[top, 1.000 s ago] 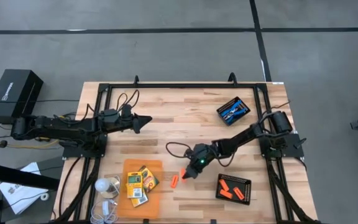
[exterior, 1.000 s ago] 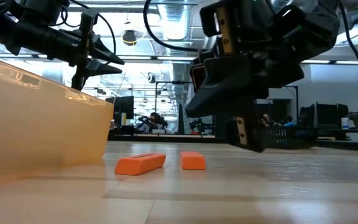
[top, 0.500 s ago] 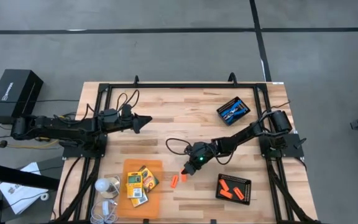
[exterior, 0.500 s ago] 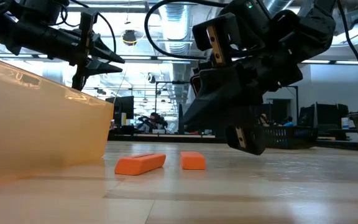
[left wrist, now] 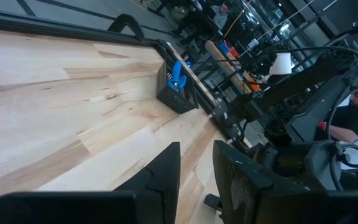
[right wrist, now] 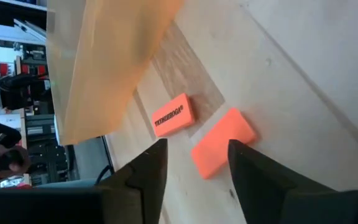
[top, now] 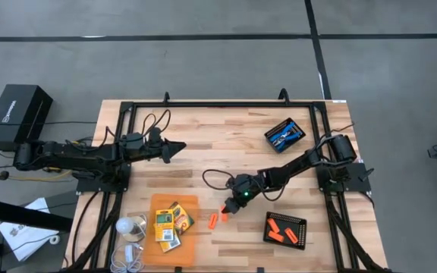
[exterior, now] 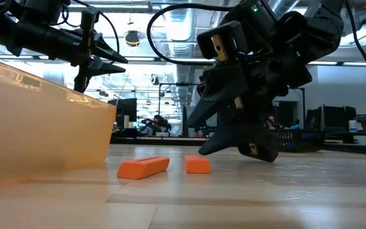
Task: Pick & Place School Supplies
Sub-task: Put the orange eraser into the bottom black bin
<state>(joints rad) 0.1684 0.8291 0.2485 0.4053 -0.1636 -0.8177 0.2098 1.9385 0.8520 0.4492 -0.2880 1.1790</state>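
Erasers [right wrist: 223,142], 2 flat orange blocks (1 [right wrist: 173,115] black-lettered), on wood.

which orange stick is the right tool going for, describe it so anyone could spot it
Find the clear orange bin of crayon boxes at the table's front. Two orange sticks lie just right of it. It's the one nearest the open right tool, plain-faced, unlike the printed one.

Pale wood tabletop [top: 226,144] on a grey floor [top: 203,61] crossed by dark lines. Black box [top: 20,112] left of it. Beyond, ceiling ducts [exterior: 176,13], a hanging lamp [exterior: 132,38], and a seated person [left wrist: 353,118].
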